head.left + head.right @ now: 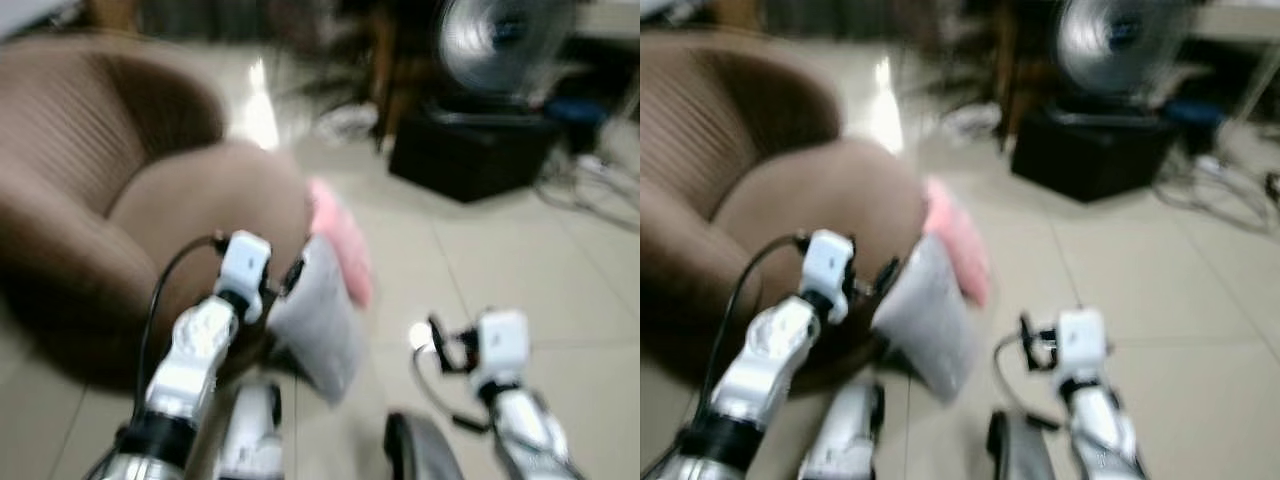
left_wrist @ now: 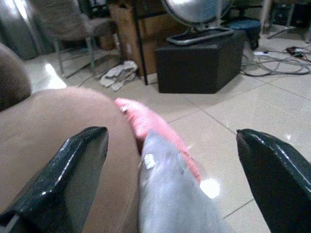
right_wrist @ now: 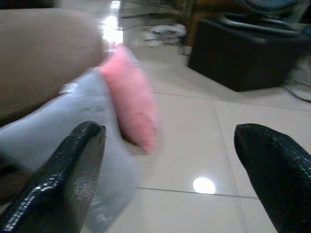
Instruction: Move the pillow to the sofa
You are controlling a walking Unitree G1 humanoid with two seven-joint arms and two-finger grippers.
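Leaning against the brown sofa's (image 1: 190, 215) rounded seat, the grey pillow (image 2: 170, 194) stands on the floor straight ahead of the left tool (image 2: 172, 182), between its widely spread fingers, long axis running away from it. A pink pillow (image 3: 131, 104) lies just beyond. The right tool (image 3: 175, 179), also spread wide, sits further off. Head views are blurred; the pillows' bases are in view.

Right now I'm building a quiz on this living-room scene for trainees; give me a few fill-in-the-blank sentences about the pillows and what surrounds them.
1. The grey pillow and the pink pillow lean against a ____ sofa.
2. The left tool has its fingers ____ around the grey pillow's edge.
3. The black box carries a ____.
4. The floor is laid with pale ____.

Missing words: brown; open; fan; tiles
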